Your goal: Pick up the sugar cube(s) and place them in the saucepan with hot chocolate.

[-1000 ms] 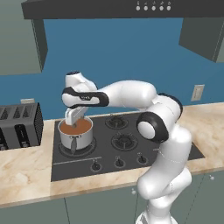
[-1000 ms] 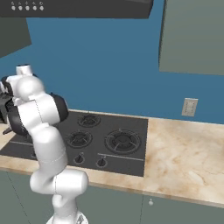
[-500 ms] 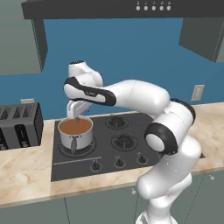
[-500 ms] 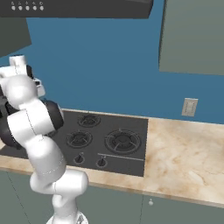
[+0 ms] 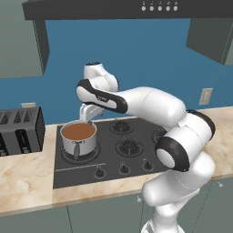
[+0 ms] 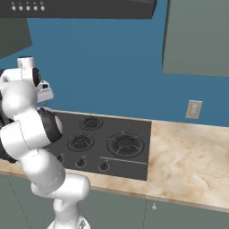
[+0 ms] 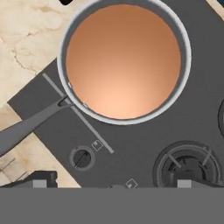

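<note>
Jaws (image 5: 86, 119) above saucepan (image 5: 79, 138) rim (open air around).

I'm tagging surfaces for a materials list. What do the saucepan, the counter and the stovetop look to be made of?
The saucepan looks like brushed silver-grey metal: a pale rim and a dull sheen on its wall, with brown liquid inside. The counter looks like polished beige stone, perhaps marble, going by its veined pattern. The stovetop looks like matte dark grey metal or glass; the render leaves that open.
</note>
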Robot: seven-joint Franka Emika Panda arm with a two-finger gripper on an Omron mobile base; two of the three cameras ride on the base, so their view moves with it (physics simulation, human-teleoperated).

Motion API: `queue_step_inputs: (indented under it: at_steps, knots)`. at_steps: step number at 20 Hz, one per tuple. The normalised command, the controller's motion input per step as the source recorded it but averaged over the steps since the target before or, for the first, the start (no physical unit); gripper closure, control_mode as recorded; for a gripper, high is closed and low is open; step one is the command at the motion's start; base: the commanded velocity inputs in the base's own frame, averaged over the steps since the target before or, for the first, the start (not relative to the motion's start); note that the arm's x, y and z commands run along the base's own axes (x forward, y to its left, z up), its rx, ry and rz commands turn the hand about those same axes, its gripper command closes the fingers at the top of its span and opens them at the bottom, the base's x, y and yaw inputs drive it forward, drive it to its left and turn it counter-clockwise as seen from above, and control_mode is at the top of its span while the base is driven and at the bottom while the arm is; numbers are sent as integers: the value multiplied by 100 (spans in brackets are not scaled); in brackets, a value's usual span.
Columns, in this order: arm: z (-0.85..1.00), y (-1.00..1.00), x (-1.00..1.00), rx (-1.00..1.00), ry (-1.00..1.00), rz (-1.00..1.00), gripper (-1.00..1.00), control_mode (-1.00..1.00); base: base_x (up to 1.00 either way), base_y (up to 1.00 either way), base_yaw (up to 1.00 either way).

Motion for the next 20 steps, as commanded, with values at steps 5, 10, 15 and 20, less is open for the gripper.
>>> queue_step_inputs:
  at_steps: [5,10,15,20]
  knots:
    - [0,-34,-4,1,-2,-5,-100,-100,0,0,0]
    - [3,-45,-23,6,-8,-5,-100,-100,0,0,0]
    - [2,-48,-59,9,-10,-7,-100,-100,0,0,0]
    - [32,-64,-91,10,-10,-10,-100,-100,0,0,0]
